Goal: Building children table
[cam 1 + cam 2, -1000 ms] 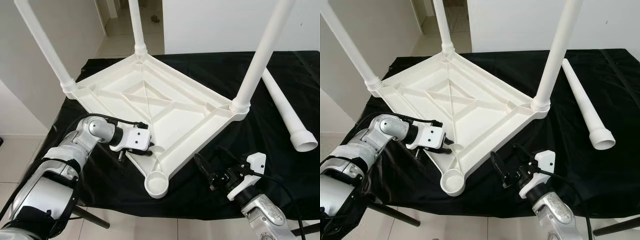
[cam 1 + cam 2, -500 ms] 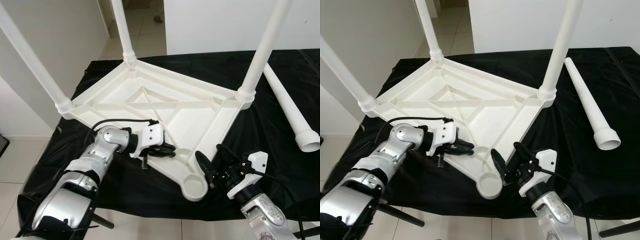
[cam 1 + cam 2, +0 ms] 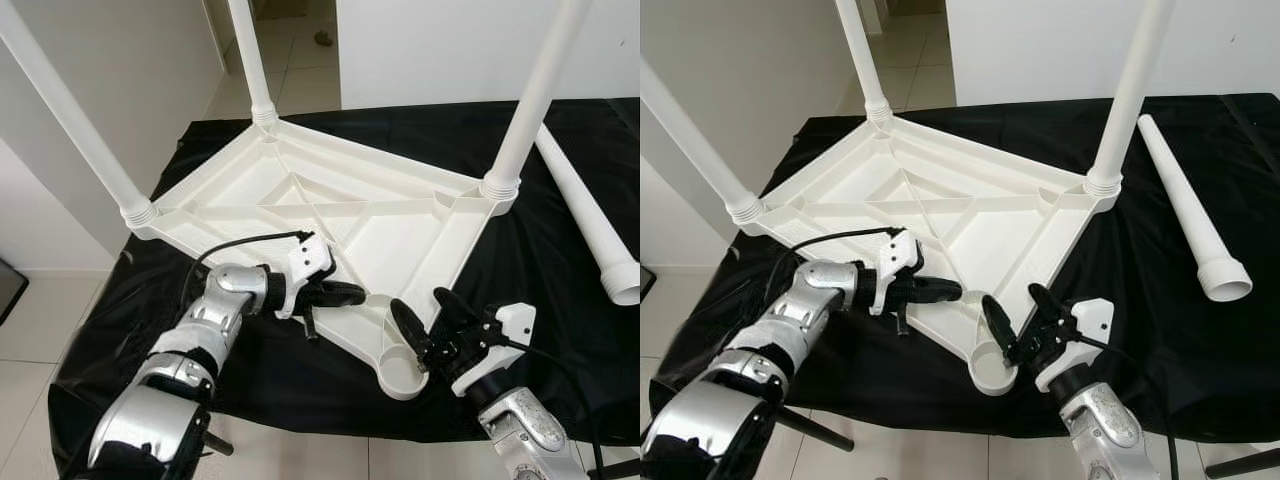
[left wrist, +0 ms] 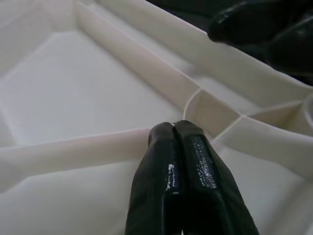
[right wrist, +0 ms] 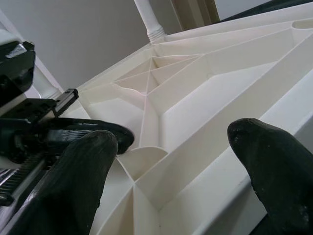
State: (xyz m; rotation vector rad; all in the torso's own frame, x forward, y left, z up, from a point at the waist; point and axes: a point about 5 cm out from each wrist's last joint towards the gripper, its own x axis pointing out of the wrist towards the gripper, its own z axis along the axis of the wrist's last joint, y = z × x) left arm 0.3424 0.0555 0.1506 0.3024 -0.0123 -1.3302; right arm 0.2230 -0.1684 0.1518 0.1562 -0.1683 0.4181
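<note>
White plastic makes up the upturned children's table top (image 3: 330, 215), lying on a black cloth (image 3: 540, 260) with three legs already standing in their corners. The fourth corner's empty socket (image 3: 403, 368) sits nearest the robot, just in front of the right gripper (image 3: 422, 322), whose fingers are spread wide. The left gripper (image 3: 345, 294), fingers pressed together on nothing, rests against a rib of the underside beside that corner. The loose leg (image 3: 1192, 215) lies well apart to the right, its long axis running away from the robot, wide end nearer; the right arm is likely closer to it. Its wide end is cut off in the left eye view.
</note>
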